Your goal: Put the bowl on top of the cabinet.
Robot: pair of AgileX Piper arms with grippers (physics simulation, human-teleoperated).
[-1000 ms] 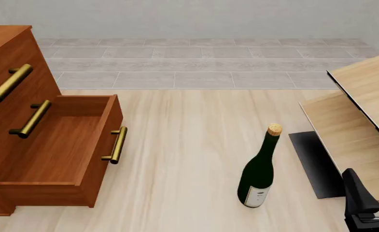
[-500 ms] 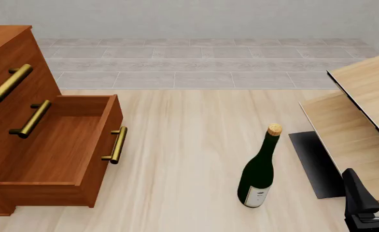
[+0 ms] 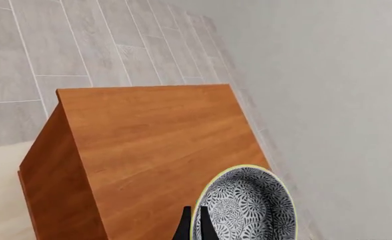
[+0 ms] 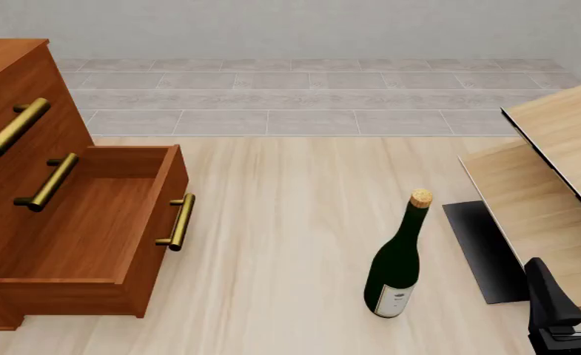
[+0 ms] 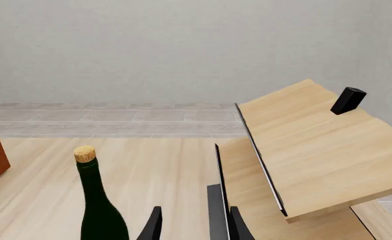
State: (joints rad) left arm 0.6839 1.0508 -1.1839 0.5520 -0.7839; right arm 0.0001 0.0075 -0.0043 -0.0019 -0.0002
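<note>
A: Compare your front view with the one from half a second back, and the one a full second back. What has moved?

B: Nothing that view shows. The cabinet [image 4: 33,185] keeps its lowest drawer [image 4: 92,229] pulled out, the wine bottle [image 4: 399,259] stands upright to the cabinet's right, and your right arm's dark link sits in the same corner of the picture.

A: Can you read the bottle's label?

B: No. There is a pale label [image 4: 393,301] low on the dark green glass with small grey marks, too small to read. A cork [image 5: 84,153] closes the neck.

A: Where is your bowl?

B: In the left wrist view, over the cabinet's flat top [image 3: 156,145], near the edge that lies towards the grey wall. The bowl [image 3: 245,205] faces that camera with its patterned grey-white inside; I cannot tell whether it rests on the wood or hangs above it.

A: And your left gripper?

B: The left gripper [image 3: 193,227] shows two thin dark fingertips close together at the bowl's rim, pinching it. The camera looks steeply down on the cabinet.

A: Your right gripper?

B: The right gripper [image 5: 194,222] is level and low, right of the bottle, its fingers well spread with nothing between them. Ahead of it are tilted pale wooden boards [image 5: 309,150] with a small black block [image 5: 348,100] on the upper one.
</note>
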